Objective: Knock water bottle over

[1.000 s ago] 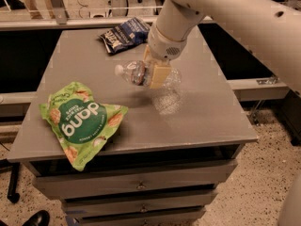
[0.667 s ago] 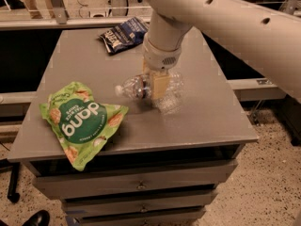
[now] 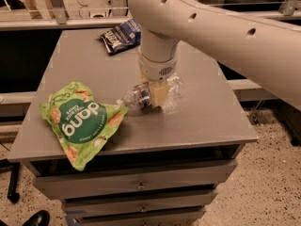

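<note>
Evidently the water bottle (image 3: 135,98) lay toppled mid-table on the grey drawer cabinet (image 3: 207,119), cap toward the green Dang bag (image 3: 77,119) at left, the gripper (image 3: 154,97) low over it, its grip indeterminable; next move, judged: lifting clear.

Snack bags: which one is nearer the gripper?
The green Dang bag, front left: its right corner nearly reaches the water bottle at the gripper, down at the middle of the table. The dark blue bag lies farther off, at the back.
</note>
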